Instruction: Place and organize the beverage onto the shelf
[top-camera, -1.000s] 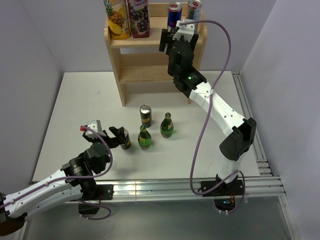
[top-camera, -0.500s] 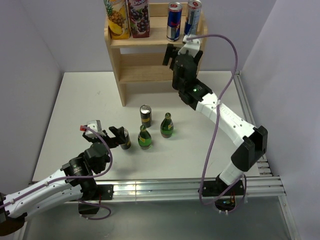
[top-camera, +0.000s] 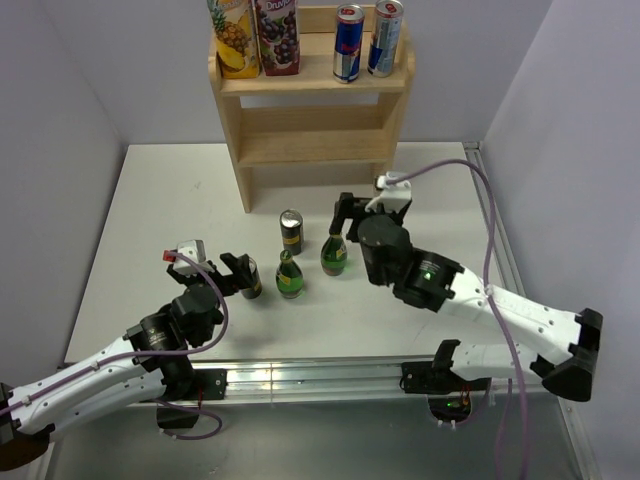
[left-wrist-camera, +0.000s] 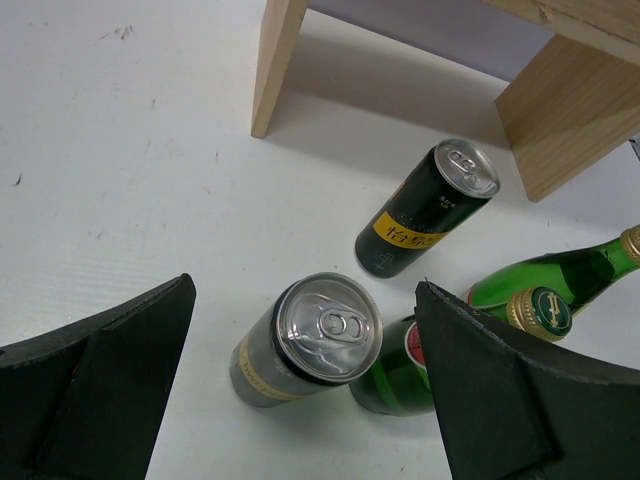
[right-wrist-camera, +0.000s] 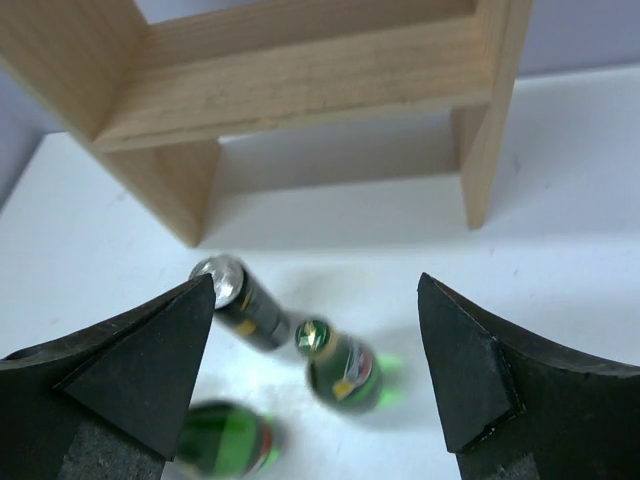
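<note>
My left gripper (left-wrist-camera: 305, 300) is spread open short of and above the near-left can (left-wrist-camera: 312, 340) without gripping it. My right gripper (right-wrist-camera: 312, 295) is open and empty above the right green bottle (top-camera: 334, 255), and the shelf (top-camera: 310, 110) stands at the far side of the table (top-camera: 160, 200). Closing the left fingers (left-wrist-camera: 100, 380) may knock the left green bottle (top-camera: 289, 278) just right of that can, and an off-centre descent onto the narrow bottle neck may topple it.

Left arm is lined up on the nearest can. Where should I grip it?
Grip the upright can around its cylindrical body, below the rim, with the open left gripper coming from the near side. The green bottle stands close on its right, so clearance looks tight.
</note>
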